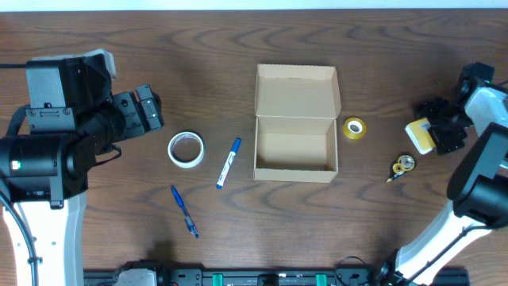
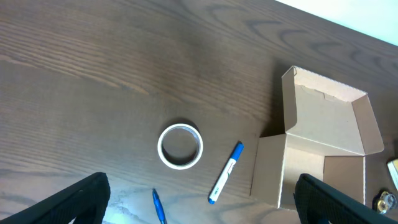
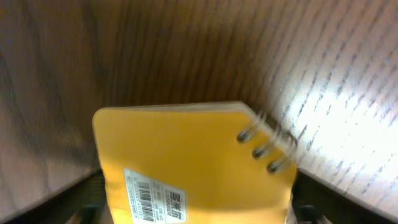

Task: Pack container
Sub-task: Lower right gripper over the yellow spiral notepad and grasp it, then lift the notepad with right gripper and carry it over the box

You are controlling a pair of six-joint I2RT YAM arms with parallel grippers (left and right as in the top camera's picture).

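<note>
Your overhead looks straight down on the dark wooden counter point(image 1: 238, 48), left wrist view slants across from above, sharing the open tan cardboard box point(image 2: 323, 143), right wrist view close against a yellow spiral-bound notepad point(image 3: 186, 162).

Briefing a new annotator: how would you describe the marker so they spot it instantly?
Find the open cardboard box mid-table. Just off its left wall lies the marker, slanted, between the box and a white tape ring. Unlike the thin all-blue pen nearer the robot, it is thicker, with a white barrel and a blue cap.

Table point(image 1: 119, 40) holds container point(image 1: 295, 147), tape point(image 1: 186, 149), marker point(image 1: 228, 163), pen point(image 1: 184, 210), perhaps a keyring point(image 1: 403, 167).
</note>
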